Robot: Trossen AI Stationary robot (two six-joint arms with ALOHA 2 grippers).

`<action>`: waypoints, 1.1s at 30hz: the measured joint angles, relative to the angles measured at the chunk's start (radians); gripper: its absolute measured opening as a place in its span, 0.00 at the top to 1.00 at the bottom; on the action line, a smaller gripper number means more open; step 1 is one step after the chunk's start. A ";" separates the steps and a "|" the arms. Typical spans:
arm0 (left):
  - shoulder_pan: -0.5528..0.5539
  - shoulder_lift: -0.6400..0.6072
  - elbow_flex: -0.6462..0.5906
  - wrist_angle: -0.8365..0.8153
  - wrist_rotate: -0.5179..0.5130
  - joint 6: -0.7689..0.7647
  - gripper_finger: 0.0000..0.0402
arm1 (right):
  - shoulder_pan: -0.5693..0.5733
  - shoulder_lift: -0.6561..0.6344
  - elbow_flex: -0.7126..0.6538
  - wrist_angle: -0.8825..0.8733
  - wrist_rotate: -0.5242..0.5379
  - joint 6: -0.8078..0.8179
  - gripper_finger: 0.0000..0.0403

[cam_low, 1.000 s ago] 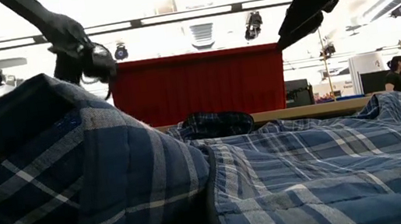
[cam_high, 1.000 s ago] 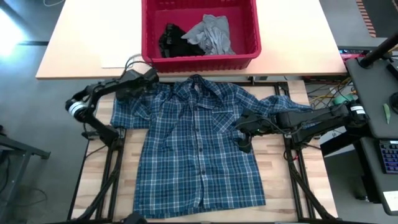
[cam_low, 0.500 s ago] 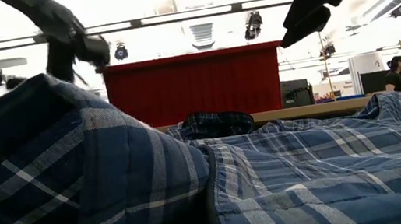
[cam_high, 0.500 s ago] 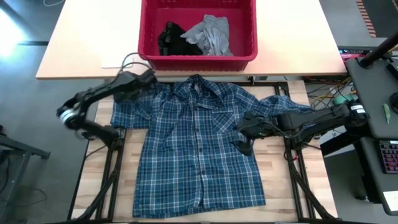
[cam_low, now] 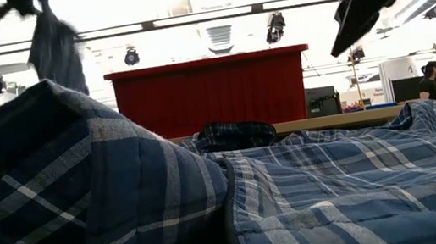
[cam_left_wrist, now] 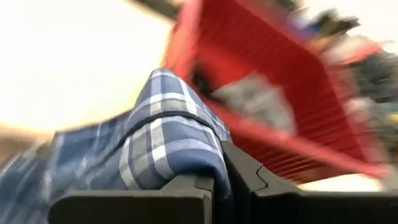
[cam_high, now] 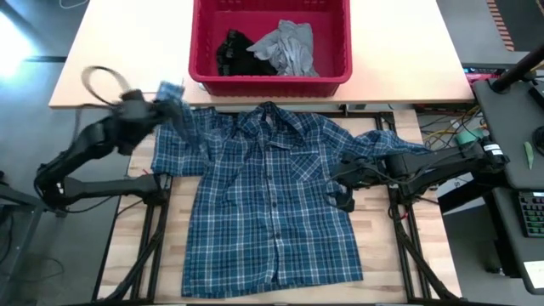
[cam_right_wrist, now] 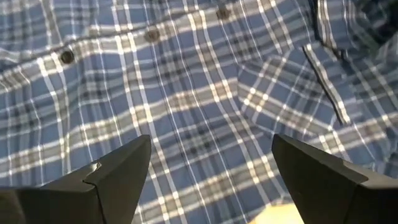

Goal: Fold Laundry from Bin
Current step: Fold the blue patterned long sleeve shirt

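Note:
The blue-and-white plaid shirt (cam_high: 272, 195) lies front up on the wooden table, collar toward the far edge. My left gripper (cam_high: 146, 106) is raised off the table's left far corner, shut on the shirt's left sleeve (cam_high: 178, 119). My right gripper (cam_high: 338, 185) hovers open above the shirt's right chest, near the pocket (cam_right_wrist: 292, 93), touching nothing. The red bin (cam_high: 270, 78) stands on the far table with the grey T-shirt (cam_high: 289, 47) and a black garment (cam_high: 231, 51) inside. My left gripper pinches a bunched fold of the sleeve (cam_left_wrist: 186, 155), near its cuff end, between its two fingers (cam_left_wrist: 242, 180). The cloth bulges out past the fingertips. The sleeve is lifted clear and hangs below the gripper (cam_low: 53, 42), still running down to the shirt's shoulder on the table.
A white sheet of paper (cam_high: 157, 81) lies on the far table left of the bin. Cables and a desk with equipment (cam_high: 510, 127) stand off the table's right side. Bare wood shows on both sides of the shirt.
My left gripper has taken hold of the left sleeve and gone quickly up and toward the table's left edge, tipping from pointing down to nearly level. The sleeve has been lifted off the table; the shirt's body has stayed flat. My right gripper has stayed open over the shirt.

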State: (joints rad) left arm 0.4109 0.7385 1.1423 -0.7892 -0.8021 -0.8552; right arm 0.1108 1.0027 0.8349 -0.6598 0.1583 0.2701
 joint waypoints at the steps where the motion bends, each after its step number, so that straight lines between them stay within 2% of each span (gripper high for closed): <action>1: -0.016 -0.011 0.021 0.069 0.000 0.082 1.00 | 0.000 0.001 0.000 -0.012 0.000 0.003 0.18; 4: -0.054 -0.016 0.101 0.201 0.006 0.271 1.00 | 0.000 0.007 0.000 -0.029 -0.004 0.016 0.18; 7: -0.066 0.001 0.194 0.215 0.028 0.434 1.00 | 0.000 0.007 0.000 -0.034 -0.007 0.021 0.18; 10: -0.065 0.009 0.266 0.206 0.167 0.599 1.00 | 0.000 0.008 0.000 -0.034 -0.007 0.031 0.18; 13: -0.066 0.011 0.333 0.094 0.296 0.670 1.00 | 0.000 0.012 0.000 -0.032 -0.006 0.057 0.18; 15: -0.065 0.016 0.382 -0.083 0.310 0.625 1.00 | 0.000 0.014 0.000 -0.033 -0.004 0.080 0.18; 17: -0.065 0.026 0.434 -0.316 0.272 0.507 1.00 | 0.000 0.013 0.000 -0.033 -0.003 0.108 0.18; 19: -0.065 0.046 0.474 -0.547 0.183 0.384 1.00 | 0.000 0.013 0.000 -0.033 -0.001 0.133 0.18; 22: -0.064 0.093 0.515 -0.794 0.095 0.218 1.00 | 0.000 0.013 0.000 -0.033 -0.001 0.150 0.18; 26: -0.050 0.145 0.539 -0.740 0.078 0.309 1.00 | 0.000 0.013 0.000 -0.034 -0.002 0.183 0.18; 29: -0.034 0.230 0.622 -0.787 0.014 0.332 1.00 | 0.000 0.011 0.000 -0.051 -0.028 0.206 0.18; 33: -0.021 0.363 0.730 -0.782 -0.020 0.501 1.00 | 0.004 0.011 0.011 -0.106 -0.062 0.239 0.18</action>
State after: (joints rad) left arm 0.3895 1.1013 1.8726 -1.5713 -0.8218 -0.3546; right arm 0.1147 1.0134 0.8457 -0.7658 0.0965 0.5090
